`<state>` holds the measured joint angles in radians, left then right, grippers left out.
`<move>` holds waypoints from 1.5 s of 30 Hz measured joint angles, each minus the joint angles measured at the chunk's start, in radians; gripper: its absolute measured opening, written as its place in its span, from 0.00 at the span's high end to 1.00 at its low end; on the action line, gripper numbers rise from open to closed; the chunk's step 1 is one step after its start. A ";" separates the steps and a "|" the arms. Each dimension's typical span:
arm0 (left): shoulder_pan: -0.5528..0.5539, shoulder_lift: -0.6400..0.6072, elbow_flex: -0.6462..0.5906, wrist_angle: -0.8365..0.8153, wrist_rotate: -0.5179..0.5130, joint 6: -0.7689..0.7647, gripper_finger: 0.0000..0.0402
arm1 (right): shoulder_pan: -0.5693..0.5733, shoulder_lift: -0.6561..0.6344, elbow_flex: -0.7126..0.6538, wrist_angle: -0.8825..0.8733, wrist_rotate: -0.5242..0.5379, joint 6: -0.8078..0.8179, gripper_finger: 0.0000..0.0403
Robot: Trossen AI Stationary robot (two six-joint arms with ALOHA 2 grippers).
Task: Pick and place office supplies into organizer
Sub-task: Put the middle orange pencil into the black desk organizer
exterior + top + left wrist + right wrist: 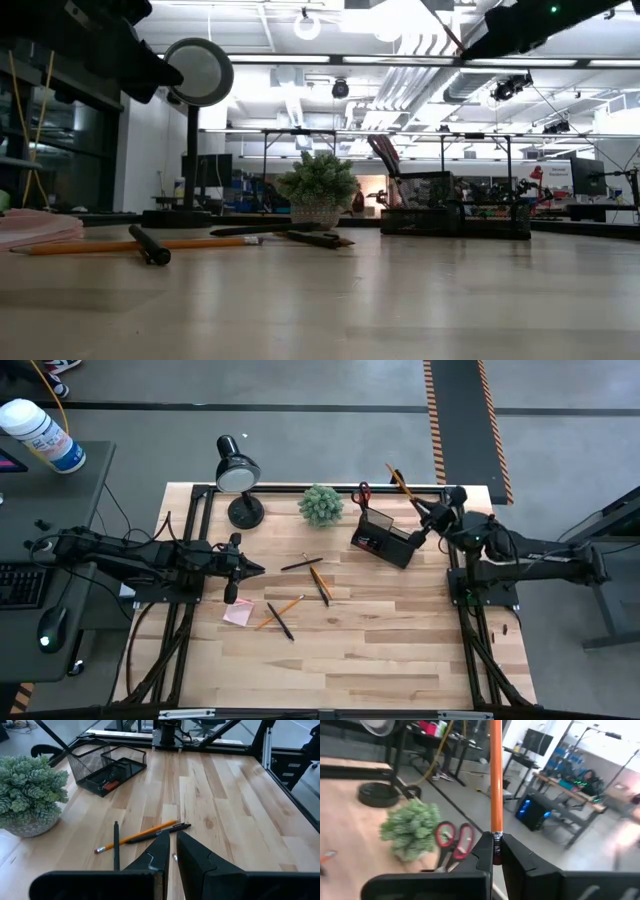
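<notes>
The black mesh organizer (383, 540) stands at the far right of the table, with red-handled scissors (362, 493) standing in it beside the green plant (320, 505). My right gripper (428, 512) hovers by the organizer's far right side, shut on an orange pencil (396, 477). Loose on the wood lie a black pen (300, 564), a brown pencil (320, 583), an orange pencil (284, 608) crossed by a black pen (280, 621), and a pink sticky pad (238, 612). My left gripper (258, 570) hangs shut at the left, holding nothing, pointing toward these items. My right gripper pinches the orange pencil between its two fingers near one end, at a dark band (496, 845). The rest of the pencil (495, 775) sticks straight out beyond the fingertips. It is lifted clear of the table and slants toward the far left, above the organizer's far side.
A black desk lamp (238, 472) stands at the far left, its round base (245, 513) next to the plant. Black frame rails run along the table's left, right and far edges. Bare wood fills the near third of the table (380, 660).
</notes>
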<state>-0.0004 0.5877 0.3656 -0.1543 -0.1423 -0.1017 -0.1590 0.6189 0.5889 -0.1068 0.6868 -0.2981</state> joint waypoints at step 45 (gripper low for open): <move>0.000 0.242 0.000 0.859 -0.106 0.098 0.94 | 0.116 0.362 0.025 0.359 -0.417 0.017 0.98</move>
<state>-0.0005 0.8300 0.3656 0.7048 -0.2481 -0.0036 -0.0429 0.9807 0.6138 0.2526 0.2699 -0.2812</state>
